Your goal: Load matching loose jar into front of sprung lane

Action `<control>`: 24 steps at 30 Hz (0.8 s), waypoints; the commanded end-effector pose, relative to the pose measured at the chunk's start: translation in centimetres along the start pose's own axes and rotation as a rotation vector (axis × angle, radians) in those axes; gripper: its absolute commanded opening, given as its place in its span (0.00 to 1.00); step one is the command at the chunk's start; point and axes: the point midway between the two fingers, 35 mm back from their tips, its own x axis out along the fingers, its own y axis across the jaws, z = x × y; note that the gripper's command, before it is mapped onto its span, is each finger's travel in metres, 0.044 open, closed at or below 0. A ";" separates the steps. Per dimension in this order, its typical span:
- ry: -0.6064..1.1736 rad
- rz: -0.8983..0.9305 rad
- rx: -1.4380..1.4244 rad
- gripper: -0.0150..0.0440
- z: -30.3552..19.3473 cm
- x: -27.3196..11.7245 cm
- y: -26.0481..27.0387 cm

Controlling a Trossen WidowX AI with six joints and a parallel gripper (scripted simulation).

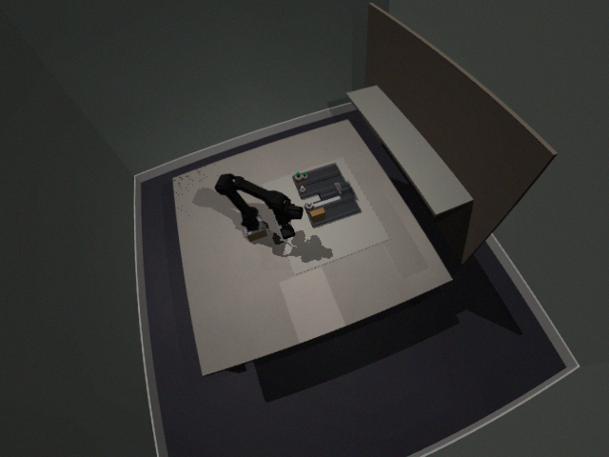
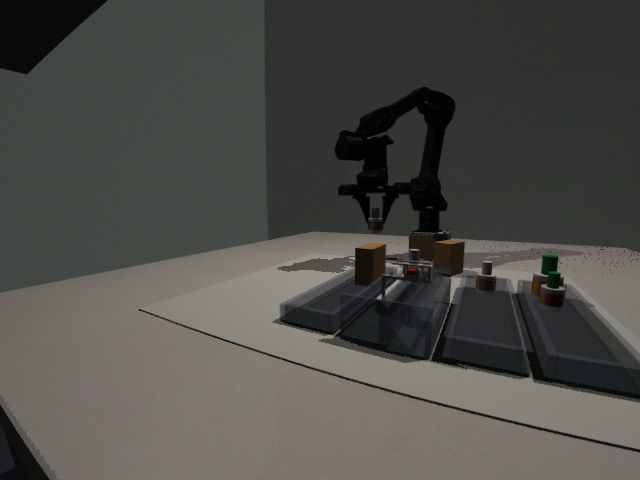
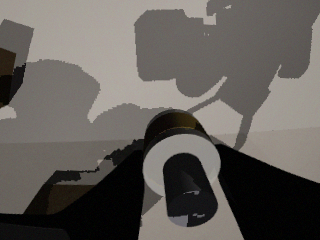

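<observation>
My gripper (image 2: 376,221) (image 3: 179,155) is shut on a small jar (image 2: 375,225) (image 3: 175,122) with an amber body, white shoulder and dark grey cap. The jar hangs upright above the table, off to the side of the lanes. A grey-capped jar (image 1: 308,205) (image 2: 414,254) stands at the arm-side end of the sprung lane (image 2: 439,299). A clear bracket with a red mark (image 2: 412,272) overlaps its body in the exterior view. In the top view the arm and shadow hide the held jar.
A neighbouring lane holds another grey-capped jar (image 1: 302,188) (image 2: 485,279). The outer lane holds two green-capped jars (image 1: 298,175) (image 2: 551,295). An orange block (image 1: 317,214) (image 2: 370,264) stands on the opposite outer lane. Another orange block (image 2: 448,257) stands near the arm base.
</observation>
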 end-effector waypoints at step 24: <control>-0.014 -0.010 -0.015 0.25 6.1 -1.1 3.9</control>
